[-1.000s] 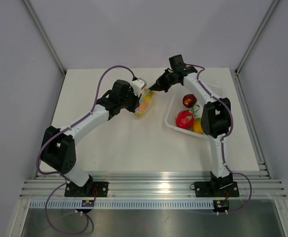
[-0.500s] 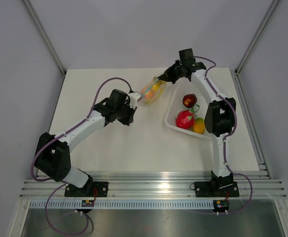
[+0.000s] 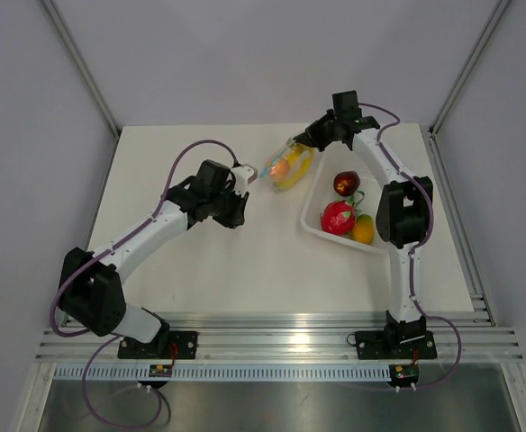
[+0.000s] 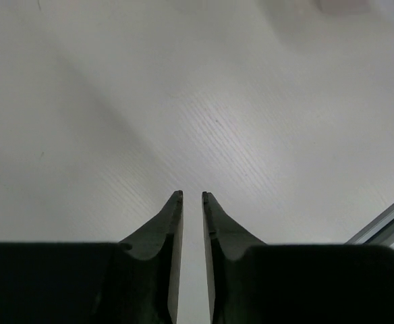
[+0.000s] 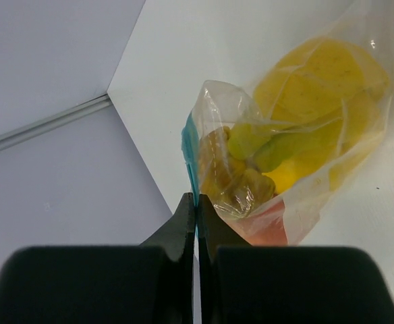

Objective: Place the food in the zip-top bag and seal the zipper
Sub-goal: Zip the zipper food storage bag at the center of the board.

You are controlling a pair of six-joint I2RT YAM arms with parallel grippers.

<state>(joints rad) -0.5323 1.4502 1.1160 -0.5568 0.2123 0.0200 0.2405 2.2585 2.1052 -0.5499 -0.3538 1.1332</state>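
The clear zip-top bag (image 3: 287,166) hangs lifted off the table, just left of the tray. Through it I see the yellow banana bunch (image 5: 318,88), an orange-pink peach (image 5: 268,226) and yellow-green pieces that may be the lemon. My right gripper (image 3: 301,141) is shut on the light-blue zipper strip (image 5: 190,152) at the bag's mouth edge; the wrist view shows its jaws (image 5: 196,199) pinched on the strip. My left gripper (image 3: 234,212) is to the bag's left, apart from it. In its wrist view (image 4: 192,196) the jaws stand a narrow gap apart and empty over bare table.
A white tray (image 3: 304,222) lies right of centre under the right arm, holding a dark red apple (image 3: 345,184), a red fruit with a green top (image 3: 337,217) and an orange fruit (image 3: 362,230). An aluminium rail (image 4: 386,226) shows at the table's edge.
The left gripper drew back from the bag and began to open. The right gripper, shut on the zipper strip, carried the bag up and to the right, towards the tray.
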